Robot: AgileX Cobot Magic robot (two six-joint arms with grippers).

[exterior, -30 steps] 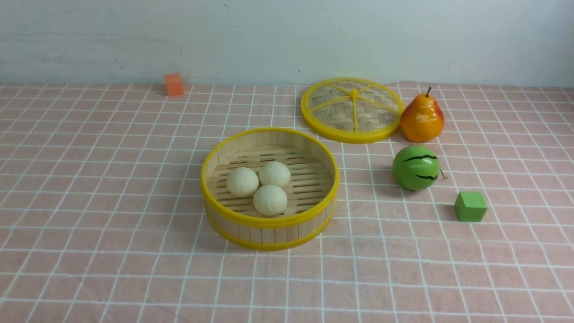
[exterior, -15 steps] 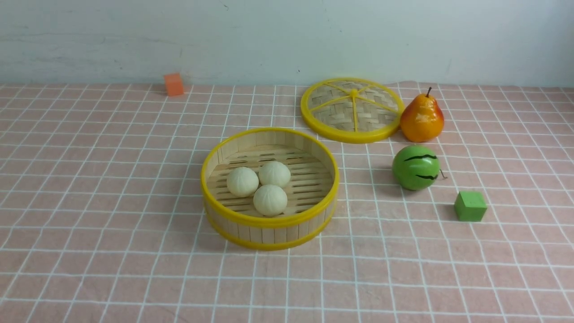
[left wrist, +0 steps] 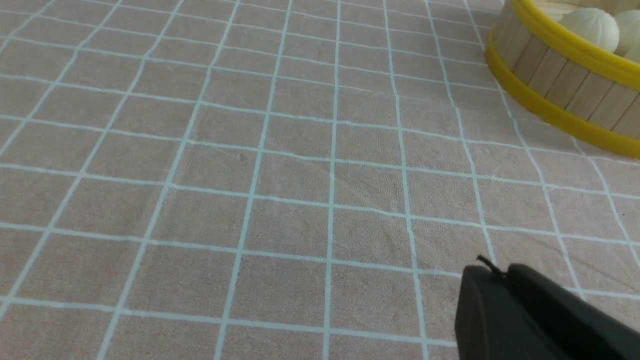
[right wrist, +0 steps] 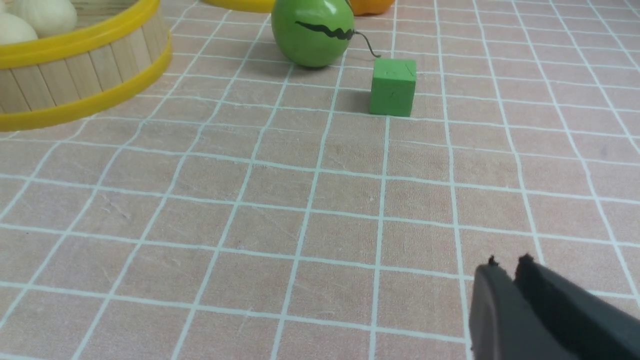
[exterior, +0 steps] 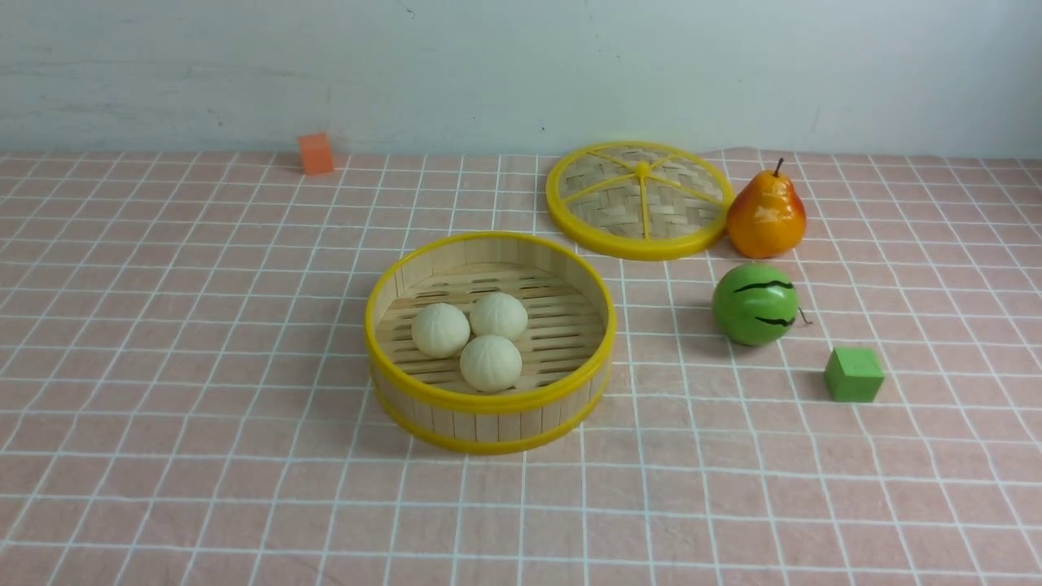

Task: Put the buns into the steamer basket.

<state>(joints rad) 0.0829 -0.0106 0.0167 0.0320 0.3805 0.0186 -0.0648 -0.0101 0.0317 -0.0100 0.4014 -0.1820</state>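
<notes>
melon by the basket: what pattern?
The melon is glossy green with wavy black stripes and a thin dark stem; clearest in the right wrist view.

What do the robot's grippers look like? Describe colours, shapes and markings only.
Only the tips show, in the wrist views. The left gripper and the right gripper are matte black, with rounded, wedge-like fingers and frayed pad edges. No markings or cables are visible.

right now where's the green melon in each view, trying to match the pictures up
Front view: the green melon sits right of the steamer basket, between the pear behind it and the green cube in front.
Left wrist view: not in it; only the basket's wall and some buns show.
Right wrist view: top centre, just behind the green cube.
Shared landmark: the steamer basket's yellow rim appears in all three views.
</notes>
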